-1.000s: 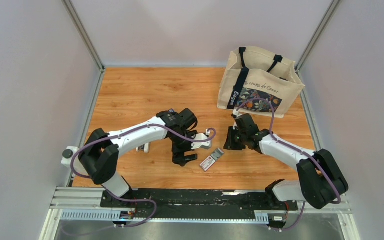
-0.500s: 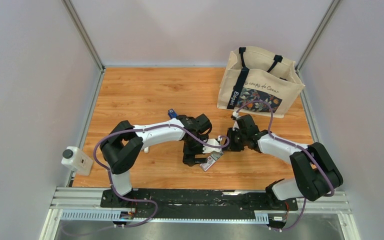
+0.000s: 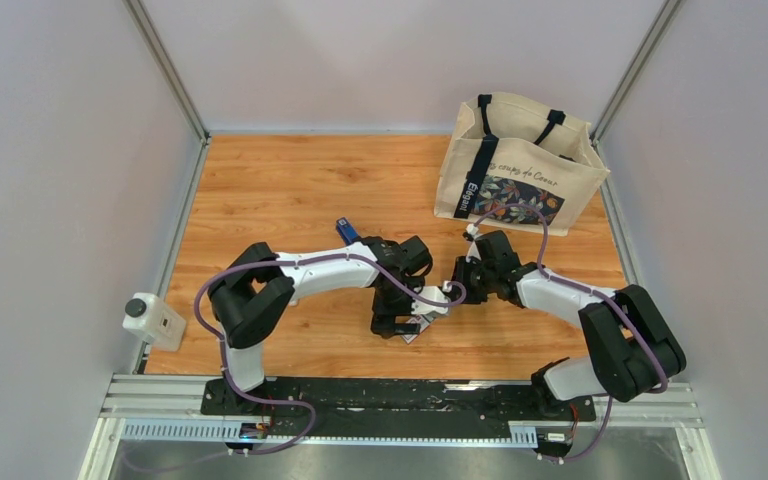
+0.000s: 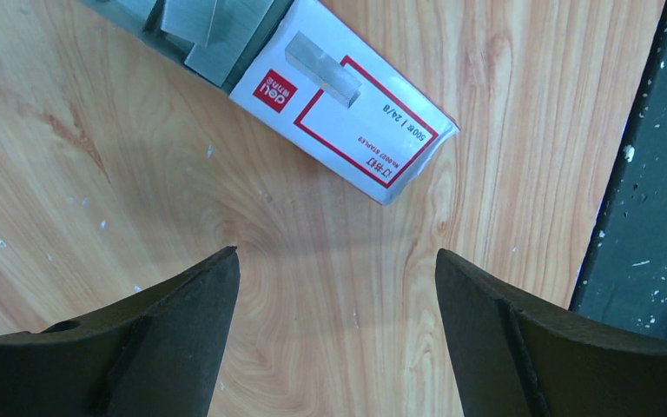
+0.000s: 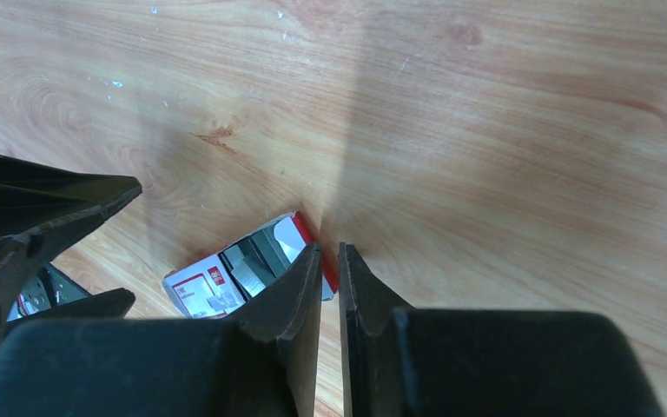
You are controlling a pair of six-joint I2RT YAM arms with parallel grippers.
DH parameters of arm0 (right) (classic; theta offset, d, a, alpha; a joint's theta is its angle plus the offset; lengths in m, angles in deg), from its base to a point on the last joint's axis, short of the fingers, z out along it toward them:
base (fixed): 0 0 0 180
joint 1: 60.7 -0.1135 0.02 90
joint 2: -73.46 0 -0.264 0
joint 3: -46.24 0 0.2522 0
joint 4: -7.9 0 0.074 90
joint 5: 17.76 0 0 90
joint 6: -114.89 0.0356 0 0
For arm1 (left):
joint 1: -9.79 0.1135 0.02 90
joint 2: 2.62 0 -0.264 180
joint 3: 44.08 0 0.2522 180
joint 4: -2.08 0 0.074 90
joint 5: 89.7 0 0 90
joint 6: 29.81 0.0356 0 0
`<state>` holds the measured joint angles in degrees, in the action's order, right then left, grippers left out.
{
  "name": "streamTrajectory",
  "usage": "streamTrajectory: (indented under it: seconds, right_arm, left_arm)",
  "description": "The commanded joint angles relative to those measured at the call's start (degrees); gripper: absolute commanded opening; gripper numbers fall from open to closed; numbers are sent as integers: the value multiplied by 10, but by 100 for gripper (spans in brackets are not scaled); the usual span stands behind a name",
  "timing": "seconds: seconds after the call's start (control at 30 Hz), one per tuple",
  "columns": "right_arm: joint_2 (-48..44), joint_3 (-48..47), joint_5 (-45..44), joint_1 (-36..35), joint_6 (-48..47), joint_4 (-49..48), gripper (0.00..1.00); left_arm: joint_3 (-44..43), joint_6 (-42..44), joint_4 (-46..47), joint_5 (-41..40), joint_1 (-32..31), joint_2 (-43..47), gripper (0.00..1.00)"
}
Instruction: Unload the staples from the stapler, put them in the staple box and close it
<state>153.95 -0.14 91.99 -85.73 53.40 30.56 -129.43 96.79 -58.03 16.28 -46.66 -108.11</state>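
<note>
Only the blue end of the dark-blue stapler (image 3: 344, 229) shows, on the table behind my left arm; it is in neither wrist view. A white-and-red staple box (image 3: 418, 328) lies open near the front edge, with grey staple strips (image 4: 200, 35) in it. My left gripper (image 3: 400, 322) hangs open and empty over the table just beside the box (image 4: 347, 95). My right gripper (image 3: 457, 290) is shut on nothing, its tips just right of the box (image 5: 217, 282).
A beige tote bag (image 3: 520, 165) stands at the back right. A white object with a round knob (image 3: 155, 320) sits at the table's left front edge. The black front rail (image 4: 651, 174) runs close to the staple box.
My left arm has swung right and forward over the staple box, uncovering the blue stapler behind it. My right gripper has hardly moved.
</note>
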Motion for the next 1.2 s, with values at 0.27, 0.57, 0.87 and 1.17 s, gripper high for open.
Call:
streamTrajectory:
  seconds: [0.27,0.57,0.87,1.17]
  right_arm:
    - [-7,11,19,0,2,-31,14]
    - [2,22,28,1,2,-44,13]
    - [3,28,40,0,9,-60,12]
    - [7,33,42,-12,12,-65,11]
  left_arm:
    - [-28,7,21,-17,-9,-30,91]
    - [-44,-2,13,-4,-20,-38,91]
    - [-39,-7,20,-3,-25,-40,91]
    - [-44,-13,24,-9,-25,-46,91]
